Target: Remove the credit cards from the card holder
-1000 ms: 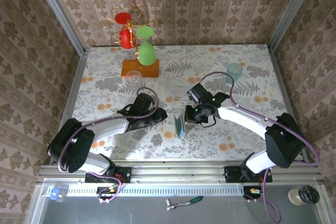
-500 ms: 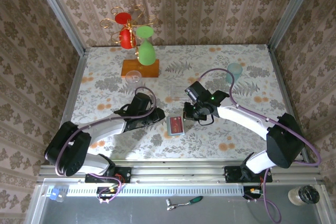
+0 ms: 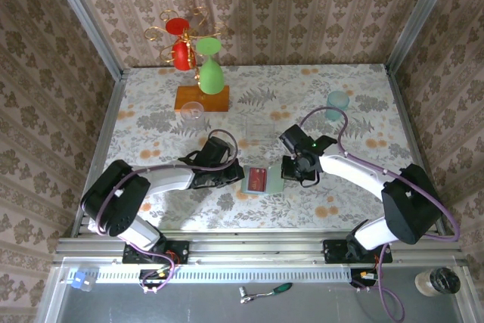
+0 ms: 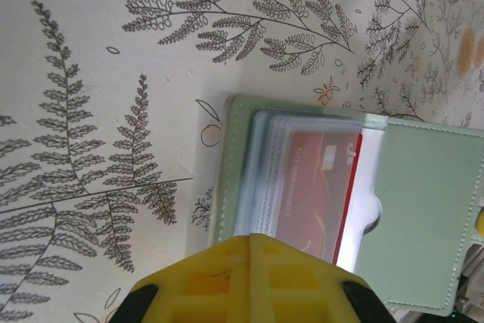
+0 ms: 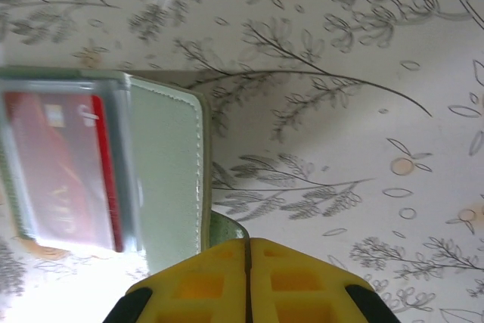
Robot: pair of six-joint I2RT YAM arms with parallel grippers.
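The pale green card holder (image 3: 275, 181) lies open and flat on the table between my two grippers. A red credit card (image 3: 257, 179) sits in its clear sleeves, face up. In the left wrist view the card (image 4: 318, 187) shows through the stacked sleeves, beside the card holder's plain flap (image 4: 423, 217). My left gripper (image 4: 251, 238) is shut, its tips over the near edge of the sleeves; whether it pinches anything is hidden. In the top view it (image 3: 233, 177) is at the holder's left edge. My right gripper (image 5: 246, 241) is shut on a green edge of the card holder (image 5: 166, 172), at its right side (image 3: 289, 173).
A wooden stand with red and green glasses (image 3: 200, 73) is at the back left, with a clear glass (image 3: 193, 109) in front of it. A teal cup (image 3: 337, 101) stands at the back right. Patterned walls close in the table on three sides.
The card holder went from standing on edge to lying open flat. My left gripper moved right to its left edge and shut. My right gripper shifted right and lower, still shut.
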